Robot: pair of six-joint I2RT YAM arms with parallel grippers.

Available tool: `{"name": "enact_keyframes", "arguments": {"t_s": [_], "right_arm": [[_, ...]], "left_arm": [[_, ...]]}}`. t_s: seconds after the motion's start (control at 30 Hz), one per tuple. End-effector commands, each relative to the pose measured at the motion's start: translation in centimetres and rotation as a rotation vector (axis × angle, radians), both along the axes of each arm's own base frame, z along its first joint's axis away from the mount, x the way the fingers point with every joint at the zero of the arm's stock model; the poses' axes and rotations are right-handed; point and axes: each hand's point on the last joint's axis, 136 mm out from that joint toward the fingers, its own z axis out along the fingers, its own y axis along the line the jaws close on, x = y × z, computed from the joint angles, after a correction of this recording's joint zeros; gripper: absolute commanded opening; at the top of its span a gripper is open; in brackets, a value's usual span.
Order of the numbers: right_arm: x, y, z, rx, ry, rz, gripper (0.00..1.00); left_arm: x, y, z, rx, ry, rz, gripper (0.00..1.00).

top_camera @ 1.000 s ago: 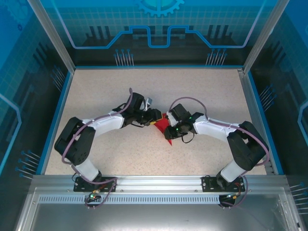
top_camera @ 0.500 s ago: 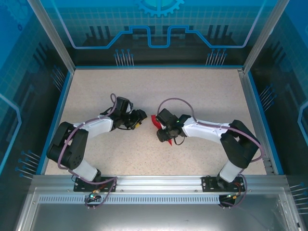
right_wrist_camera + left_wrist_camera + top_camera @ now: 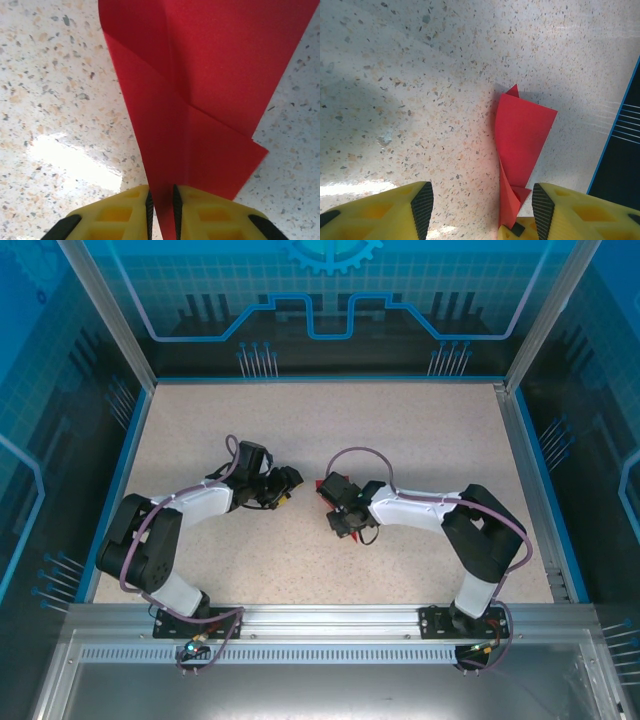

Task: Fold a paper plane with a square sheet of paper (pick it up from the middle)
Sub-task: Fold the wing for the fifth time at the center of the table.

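Observation:
The square sheet of paper point(image 3: 200, 75) is bright red and folded into a creased, pointed shape, a partly formed paper plane. My right gripper point(image 3: 162, 205) is slightly open around its narrow end, and the paper stands on edge between the yellow fingers. From above, a sliver of the red paper point(image 3: 321, 486) shows at the right gripper point(image 3: 338, 504). My left gripper point(image 3: 292, 480) sits just left of it, open. In the left wrist view the paper point(image 3: 522, 135) stands ahead of the left gripper point(image 3: 477, 200), nearer its right finger, untouched.
Speckled beige table point(image 3: 400, 430) with a blue rim, walled by blue panels and metal posts. Both arms reach in toward the middle from the near edge. A blue table edge point(image 3: 615, 130) lies to the right in the left wrist view.
The left gripper has let go of the paper, opened and pulled back to the left. The right gripper has shifted left and narrowed over the folded paper.

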Motion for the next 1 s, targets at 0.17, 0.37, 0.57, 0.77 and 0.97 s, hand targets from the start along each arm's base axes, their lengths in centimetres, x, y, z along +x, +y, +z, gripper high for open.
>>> {"name": "enact_keyframes", "arguments": {"t_s": [0.17,0.37,0.57,0.77,0.97], "right_arm": [[-0.7,-0.9,-0.6,0.084,0.053,-0.063,0.13],[-1.3,-0.6,-1.2,0.272,0.133,-0.100,0.11],[-1.6,-0.9,-1.7,0.411,0.198,-0.129,0.11],[-2.0,-1.5,-2.9,0.508,0.273,-0.171,0.10],[-2.0,-2.1,-3.4,0.563,0.320,-0.206,0.10]], "left_arm": [[-0.4,0.1,0.3,-0.014,0.009,-0.003,0.59],[-0.5,-0.7,0.5,-0.040,-0.001,-0.035,0.60],[-0.9,-3.2,1.1,-0.072,-0.038,-0.122,0.62],[-1.8,-7.5,2.0,-0.111,-0.108,-0.293,0.57],[-2.1,-10.8,1.8,-0.178,-0.133,-0.399,0.39]]}}
